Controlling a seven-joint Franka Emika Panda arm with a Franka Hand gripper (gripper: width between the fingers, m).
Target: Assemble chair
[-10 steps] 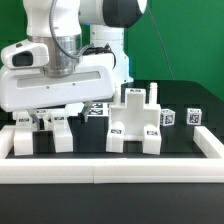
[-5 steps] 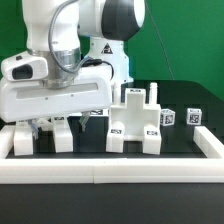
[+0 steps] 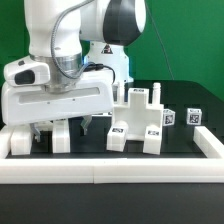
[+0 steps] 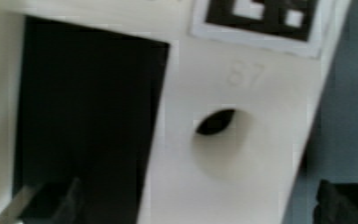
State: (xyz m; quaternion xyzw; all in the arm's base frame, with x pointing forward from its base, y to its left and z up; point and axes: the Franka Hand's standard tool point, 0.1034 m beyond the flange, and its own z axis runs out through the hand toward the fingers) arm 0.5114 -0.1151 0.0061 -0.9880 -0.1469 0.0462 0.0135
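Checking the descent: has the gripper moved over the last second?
Yes. The gripper has come down toward the front border rail.

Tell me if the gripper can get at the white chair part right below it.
Probably yes: the gripper is open and straddles the white chair part, one finger on each side, and nothing appears to stand between them.

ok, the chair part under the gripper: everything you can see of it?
The chair part is a white, plastic-looking slab, apparently lying flat on the black table toward the exterior view's left. Its face has a dark oval hole and, near one end, a black-and-white marker tag. It sits between the open gripper's fingers; whether they touch it is unclear.
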